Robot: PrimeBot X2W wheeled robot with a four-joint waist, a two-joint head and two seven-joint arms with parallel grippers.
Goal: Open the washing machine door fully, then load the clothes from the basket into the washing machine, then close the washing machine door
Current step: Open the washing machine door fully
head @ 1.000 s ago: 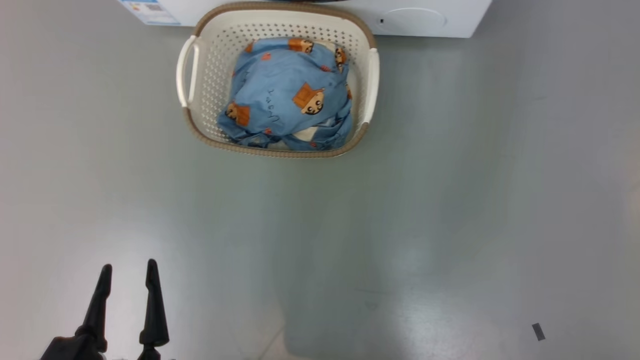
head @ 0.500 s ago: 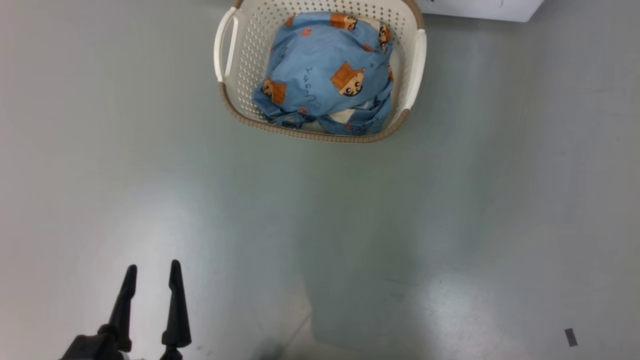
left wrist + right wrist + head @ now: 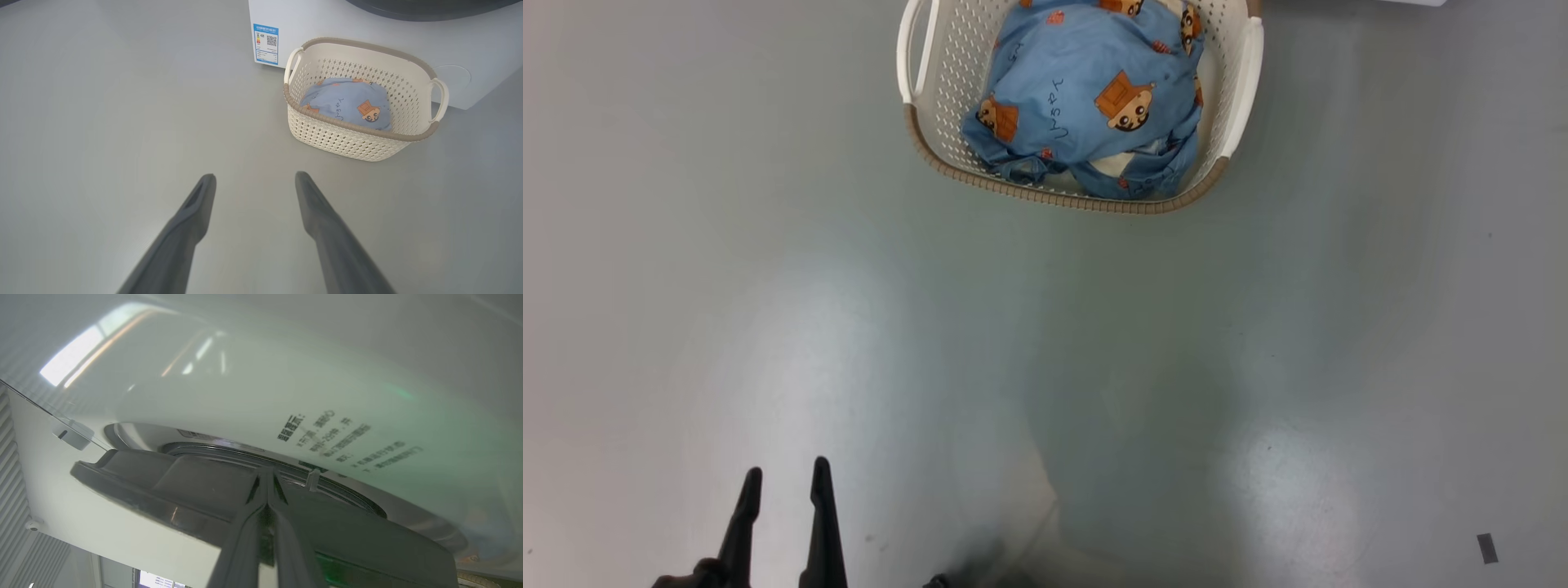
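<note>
The cream basket (image 3: pixel 947 163) stands on the floor at the top of the head view, with the blue printed clothes (image 3: pixel 1094 98) bundled inside. In the left wrist view the basket (image 3: pixel 339 139) and its clothes (image 3: pixel 347 102) sit right before the white washing machine (image 3: pixel 327 20). My left gripper (image 3: pixel 787 469) hangs open and empty at the lower left, well short of the basket; its fingers (image 3: pixel 196 208) spread wide over bare floor. My right gripper (image 3: pixel 267 473) is shut, its tips resting on the dark grey washing machine door (image 3: pixel 196 482), at the gap beside the machine's white front (image 3: pixel 245 388).
A blue label sticker (image 3: pixel 265 44) marks the machine's lower left corner. Smooth grey floor (image 3: pixel 1176 367) stretches between me and the basket. A small dark tape mark (image 3: pixel 1487 548) lies at the lower right.
The whole head picture has shifted, so the camera has moved: basket now higher and further right, machine front gone from the top. Left gripper stays open, slightly lower in view.
</note>
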